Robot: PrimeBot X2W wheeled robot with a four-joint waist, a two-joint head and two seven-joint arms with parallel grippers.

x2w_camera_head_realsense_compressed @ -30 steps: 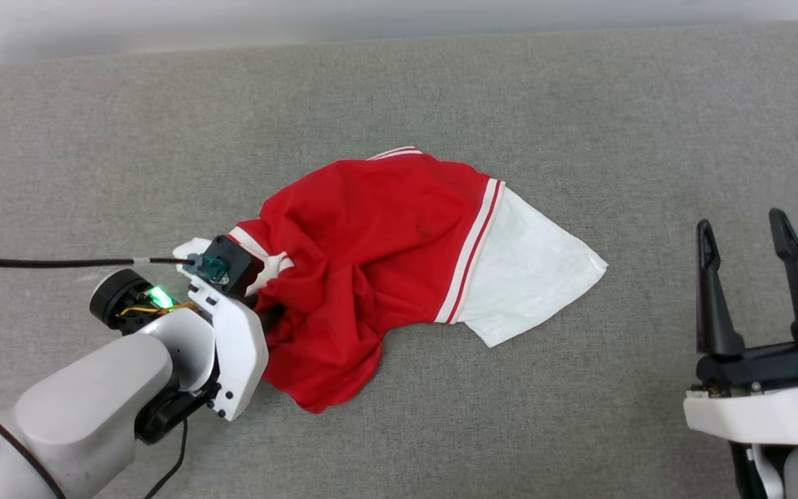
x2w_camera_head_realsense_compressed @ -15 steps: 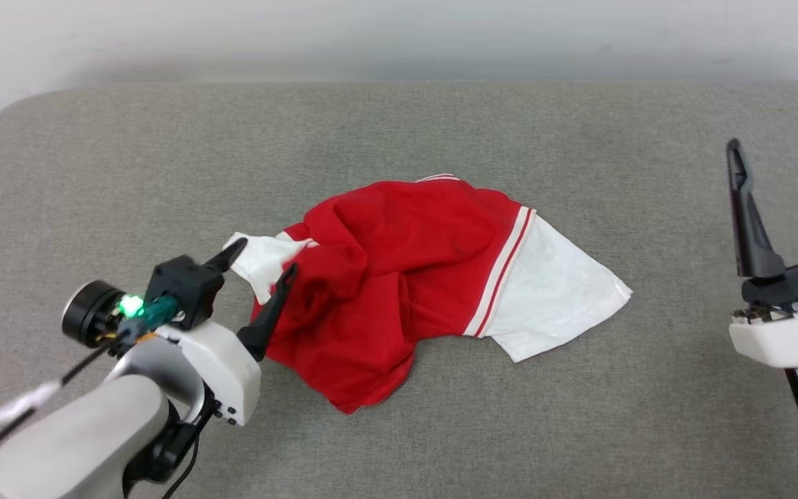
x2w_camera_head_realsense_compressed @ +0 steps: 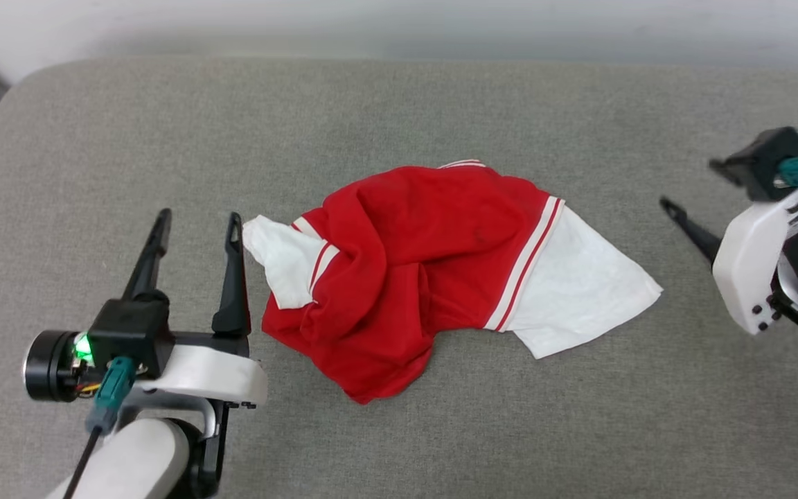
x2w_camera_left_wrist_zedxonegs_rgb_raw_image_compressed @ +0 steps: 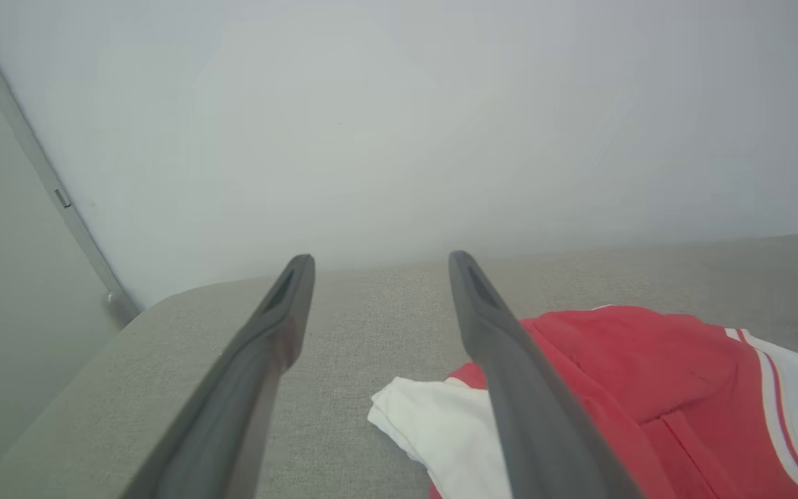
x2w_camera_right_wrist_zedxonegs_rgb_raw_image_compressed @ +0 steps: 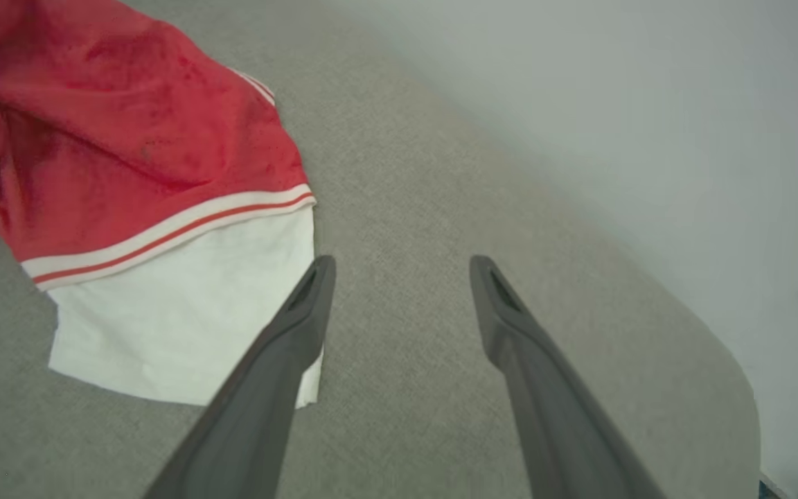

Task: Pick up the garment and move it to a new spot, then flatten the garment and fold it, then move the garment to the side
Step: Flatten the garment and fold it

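Observation:
The garment (x2w_camera_head_realsense_compressed: 406, 256), a red T-shirt with white sleeves and striped trim, lies crumpled in the middle of the grey padded surface (x2w_camera_head_realsense_compressed: 399, 104). My left gripper (x2w_camera_head_realsense_compressed: 198, 218) stands open just left of it, nothing between its fingers. Its right finger (x2w_camera_head_realsense_compressed: 233, 277) is beside the bunched white sleeve (x2w_camera_head_realsense_compressed: 281, 260). In the left wrist view the left gripper (x2w_camera_left_wrist_zedxonegs_rgb_raw_image_compressed: 379, 260) is open above the padding, the garment (x2w_camera_left_wrist_zedxonegs_rgb_raw_image_compressed: 614, 360) to its right. My right gripper (x2w_camera_head_realsense_compressed: 686, 187) is at the right edge, turned sideways, apart from the flat white sleeve (x2w_camera_head_realsense_compressed: 579, 291). The right wrist view shows the right gripper (x2w_camera_right_wrist_zedxonegs_rgb_raw_image_compressed: 402, 263) open, the garment (x2w_camera_right_wrist_zedxonegs_rgb_raw_image_compressed: 129, 138) at upper left.
A pale wall (x2w_camera_head_realsense_compressed: 399, 28) runs along the far edge of the padded surface. The surface's rounded corners show at far left (x2w_camera_head_realsense_compressed: 18, 90) and in the right wrist view (x2w_camera_right_wrist_zedxonegs_rgb_raw_image_compressed: 731, 374). Bare padding lies all around the garment.
My left gripper has opened, let go of the white sleeve and drawn back to the left. My right gripper has swung down and turned sideways. The head camera has shifted too.

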